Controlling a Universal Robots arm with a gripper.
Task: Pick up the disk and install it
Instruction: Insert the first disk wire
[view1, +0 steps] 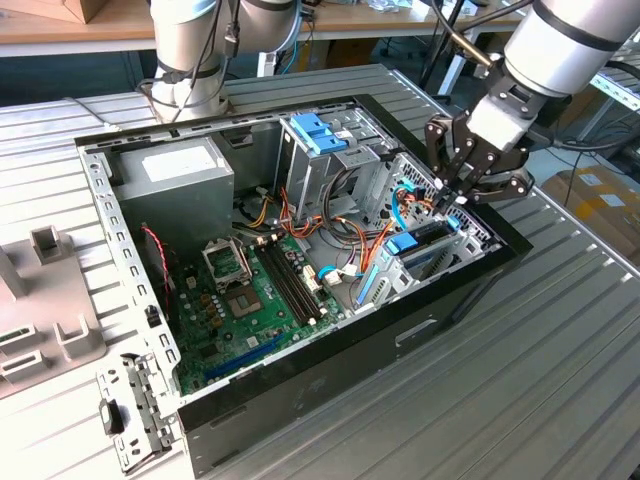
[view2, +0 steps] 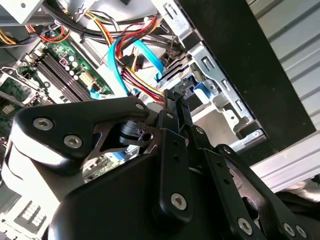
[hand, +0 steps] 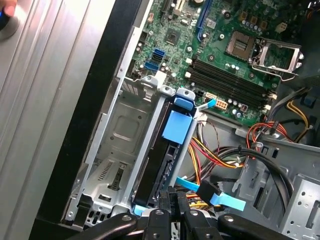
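- Step in hand: judged to be the install stage, not the pick-up; the disk (hand: 159, 162) already stands on edge in a slot of the drive bay (hand: 117, 135) at the front corner of the computer case (view1: 300, 400), its blue end piece (hand: 178, 125) uppermost in the first wrist view.
- Position of the disk: in the exterior view it sits at the case's end toward the exterior view's right, directly under the gripper (view1: 452, 195); the neighbouring bay slot is bare metal.
- Gripper: poised over the end of the disk nearest the case wall; in the first wrist view the black fingers (hand: 167, 200) reach down onto that end, beside a light-blue data cable (hand: 220, 196).
- Jaws: narrowly set, close together around the top edge of the disk; whether they are clamped on it or merely touching it I cannot tell from any view.
- Seating: the disk appears deep in its slot, though full seating cannot be confirmed; the lower end is hidden by the bay wall.
- What the next move calls for, in my judgement: a straight push along the slot, kept in line with the bay rails; care with the bundle of coloured power wires (hand: 220, 155) lying just beside the disk.
- Surroundings: motherboard (view1: 255, 295) and grey power supply (view1: 180, 175) well apart from the work; case rests on a ribbed metal table (view1: 520, 380).
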